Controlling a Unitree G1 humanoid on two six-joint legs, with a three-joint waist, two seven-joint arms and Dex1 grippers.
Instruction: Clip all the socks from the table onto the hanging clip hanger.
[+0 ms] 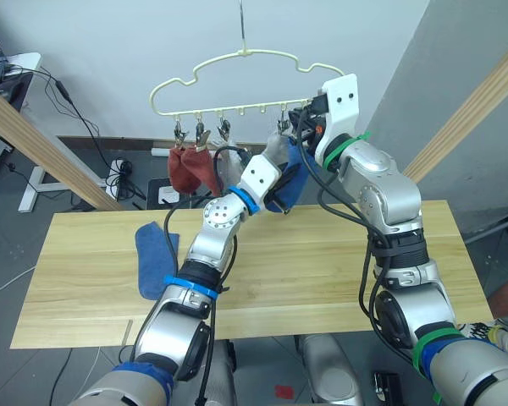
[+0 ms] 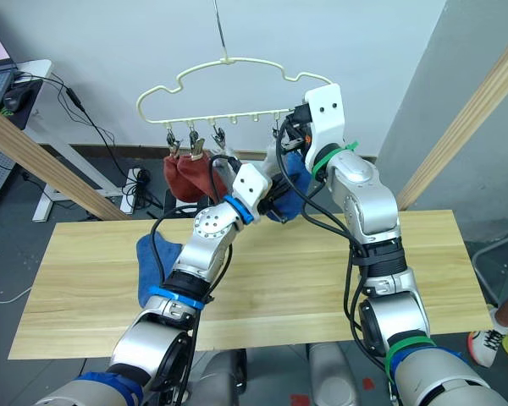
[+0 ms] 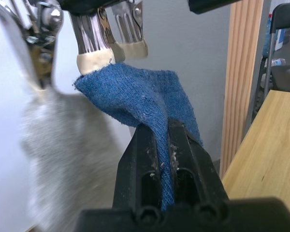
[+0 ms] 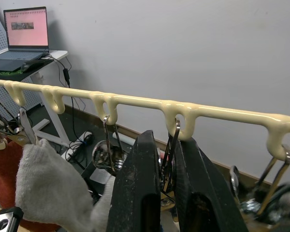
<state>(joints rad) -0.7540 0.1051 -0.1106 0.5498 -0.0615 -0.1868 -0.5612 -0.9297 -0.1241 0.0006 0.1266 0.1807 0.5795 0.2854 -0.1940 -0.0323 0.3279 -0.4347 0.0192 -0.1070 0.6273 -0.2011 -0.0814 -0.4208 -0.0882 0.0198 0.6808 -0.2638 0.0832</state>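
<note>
my left pincer (image 3: 164,145) is closed on a blue sock (image 3: 140,96), the knit pinched between its two fingers and held up just under the clip hanger (image 1: 245,57). the sock's upper edge touches the cream-tipped jaws of a silver clip (image 3: 94,46). my right pincer (image 4: 166,159) is up at the hanger's lower bar, its fingers pressed onto the handles of a clip (image 4: 170,154) that hangs from one of the loops.

the hanger hangs by its metal hook (image 1: 242,25) above the far edge of the table (image 1: 322,279). on its row of clips hang two rust red socks (image 1: 190,169) toward my left and two light grey socks, one beside them and one next to the blue one i hold.

a second blue sock (image 1: 154,258) lies flat on the table's left part, well apart from the hanger. a laptop (image 4: 24,36) sits open on a small white desk (image 1: 21,63) against the wall.
</note>
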